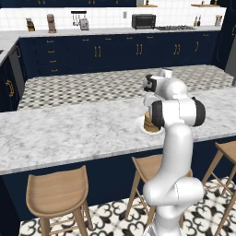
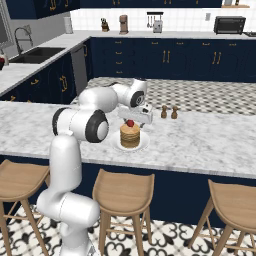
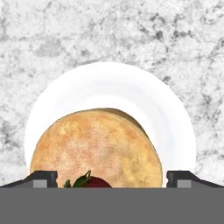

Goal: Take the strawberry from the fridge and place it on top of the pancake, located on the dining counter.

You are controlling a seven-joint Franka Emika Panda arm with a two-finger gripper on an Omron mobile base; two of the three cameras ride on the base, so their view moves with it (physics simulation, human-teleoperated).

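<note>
The pancake (image 2: pixel 130 137) is a short golden stack on a small white plate (image 2: pixel 118 145) on the marble dining counter (image 2: pixel 210 142). The dark red strawberry (image 2: pixel 130 123) lies on top of the stack. My gripper (image 2: pixel 132 120) hangs just above it, open, jaws spread to either side of the berry without touching it. In the hand view the pancake (image 3: pixel 96 146) covers only part of the plate (image 3: pixel 109 81), and the strawberry (image 3: pixel 94 182) peeks up between the wide-apart fingertips (image 3: pixel 43 178). From the left base, my arm hides part of the pancake (image 1: pixel 147 123). A grey sliver, seemingly the fridge (image 1: pixel 232 50), stands at the far right.
Two small brown shakers (image 2: pixel 169 112) stand on the counter just behind and right of the plate. Wooden stools (image 2: pixel 122 192) line the near side of the counter. The patterned rear counter (image 1: pixel 92 87) lies beyond, with navy cabinets and a sink (image 2: pixel 37 54) at the left.
</note>
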